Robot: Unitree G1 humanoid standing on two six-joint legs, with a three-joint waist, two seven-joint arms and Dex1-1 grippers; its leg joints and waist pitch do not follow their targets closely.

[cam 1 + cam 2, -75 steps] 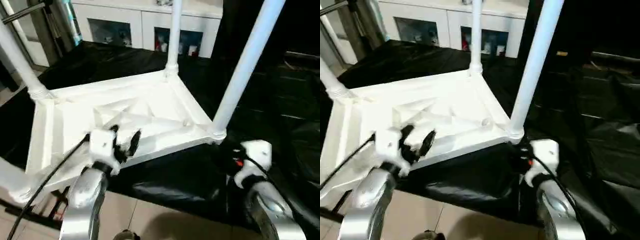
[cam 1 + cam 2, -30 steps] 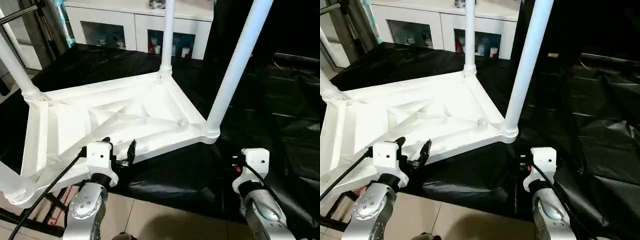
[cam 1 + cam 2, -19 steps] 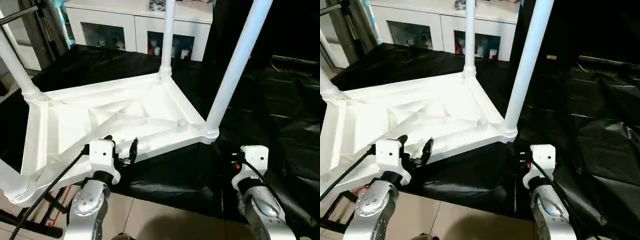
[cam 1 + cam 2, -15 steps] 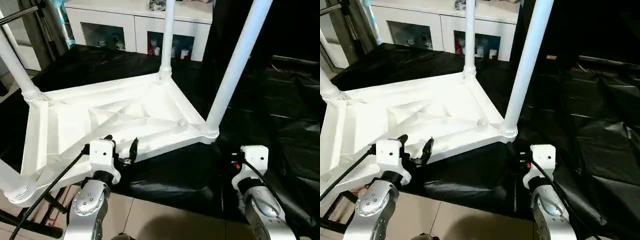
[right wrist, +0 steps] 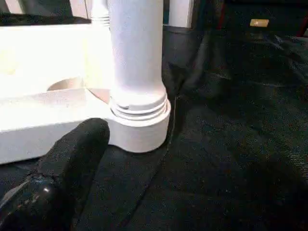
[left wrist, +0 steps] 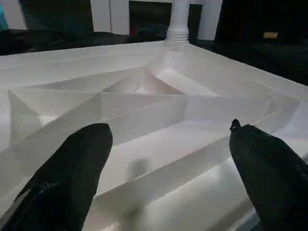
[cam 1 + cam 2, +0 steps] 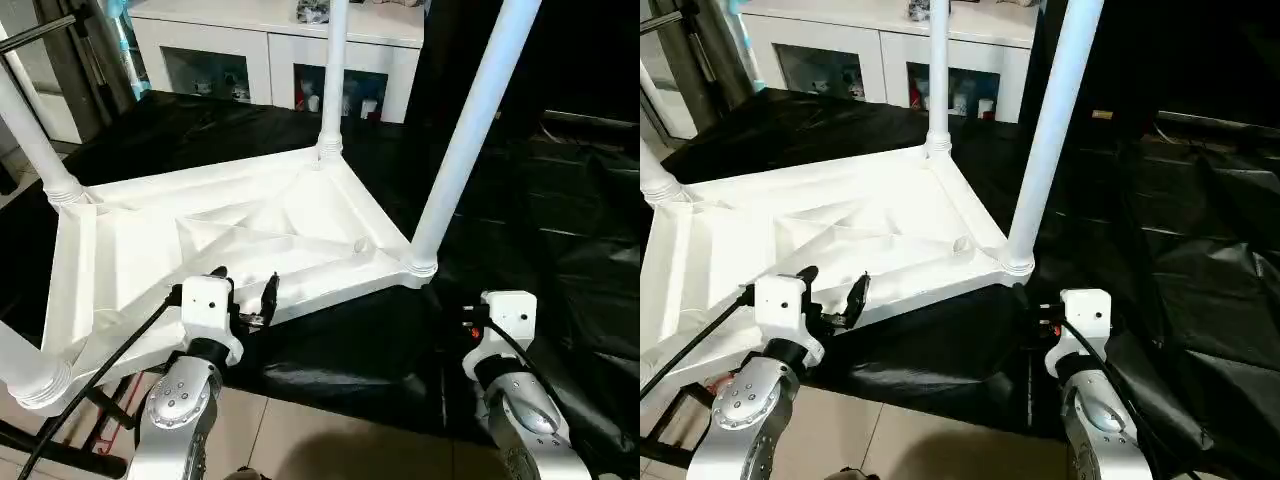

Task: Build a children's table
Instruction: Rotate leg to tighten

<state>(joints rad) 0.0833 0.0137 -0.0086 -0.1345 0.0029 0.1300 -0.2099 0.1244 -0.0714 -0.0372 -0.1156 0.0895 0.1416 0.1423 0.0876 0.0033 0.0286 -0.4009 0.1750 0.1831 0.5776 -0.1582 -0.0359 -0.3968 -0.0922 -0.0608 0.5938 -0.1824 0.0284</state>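
The black plastic sheeting (image 7: 560, 250) was spread over pretty much the whole work surface, and the children's table (image 7: 230, 240) was laid on it upside down, ribbed underside up, with a white glass-door cabinet (image 7: 280, 60) seen behind. All four legs looked to be seated in the corner sockets: the far leg (image 7: 333, 70), the near right leg (image 7: 470, 130), the left leg (image 7: 30, 130), and a fourth leg (image 7: 25, 370) caught at the near left corner, which seemed to be hanging past the sheet's edge over the tiled floor (image 7: 300, 440). The left end effector (image 7: 245, 300) was held just at the top's near rim, fingers spread wide, nothing gripped. The right end effector (image 7: 1032, 305) was parked just beside the near right leg's socket (image 5: 139, 125), wide apart too going by the reading, nothing seen held. Likely snags from here: a leg only half pushed in could be knocked loose when the thing gets flipped, and that overhanging corner could be tipped off the edge by a careless nudge.
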